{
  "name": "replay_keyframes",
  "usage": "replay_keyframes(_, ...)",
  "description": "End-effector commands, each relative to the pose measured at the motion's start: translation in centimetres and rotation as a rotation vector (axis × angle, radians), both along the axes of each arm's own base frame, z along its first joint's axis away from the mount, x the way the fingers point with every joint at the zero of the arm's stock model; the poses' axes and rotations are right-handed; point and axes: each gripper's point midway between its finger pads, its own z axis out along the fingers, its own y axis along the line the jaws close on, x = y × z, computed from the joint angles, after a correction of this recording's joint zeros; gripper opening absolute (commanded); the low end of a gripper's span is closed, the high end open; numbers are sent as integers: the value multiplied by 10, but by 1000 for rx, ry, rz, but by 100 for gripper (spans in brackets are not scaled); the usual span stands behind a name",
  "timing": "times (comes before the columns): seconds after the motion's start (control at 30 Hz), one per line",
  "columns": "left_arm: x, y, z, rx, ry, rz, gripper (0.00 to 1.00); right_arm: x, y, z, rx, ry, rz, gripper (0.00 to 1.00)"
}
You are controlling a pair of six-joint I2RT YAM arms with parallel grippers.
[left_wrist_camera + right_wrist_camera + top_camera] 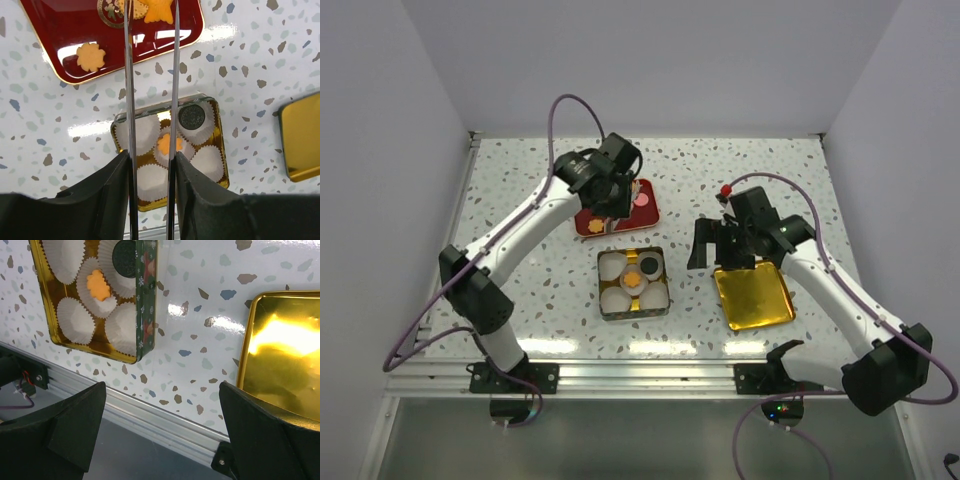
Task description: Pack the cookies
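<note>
Well, in the left wrist view the left tool (151,6) shows two long thin blades (129,75) running up the middle of the frame. They stand apart with a narrow gap, and as far as I can see nothing is pressed between them; the very tips pass beyond the top edge. Between the blades, at the top, an orange star cookie (159,11) lies on the red tray (60,30). Just left of it, partly behind the left blade, is a pale round cookie (138,7). Further left on the same tray, apart from these two, lies a flower cookie (90,56). In the top view a pink cookie (641,198) lies on the right part of the tray.

Below the tray, at the centre of the wrist frame, stands the tin (221,150) with five white paper cups (207,160). A dark cookie (192,116) sits in the upper right cup and an orange cookie (167,144) in the middle cup.

The right tool (162,435) has its two black fingers (55,435) wide apart at the lower corners of its frame and holds nothing. Between them I see the speckled counter (200,340) and the metal rail (150,412) at its edge. The tin is at the upper left of that frame and the gold lid (285,355) at the right.
</note>
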Motion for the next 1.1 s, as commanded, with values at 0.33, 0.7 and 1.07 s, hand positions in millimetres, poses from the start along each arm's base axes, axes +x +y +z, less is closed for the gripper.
replay_keyframes(0.33,-96,65,6,-34,-15,-109,18,14,12,13,40,-17,-8,99)
replay_keyframes(0.7,-142,76,-25,-59,34,-169,14,20,25,14,98,8,-29,99)
replay_keyframes(1.07,-155,65,-30,-79,39,-193,14,11,25,6,120,43,-58,99)
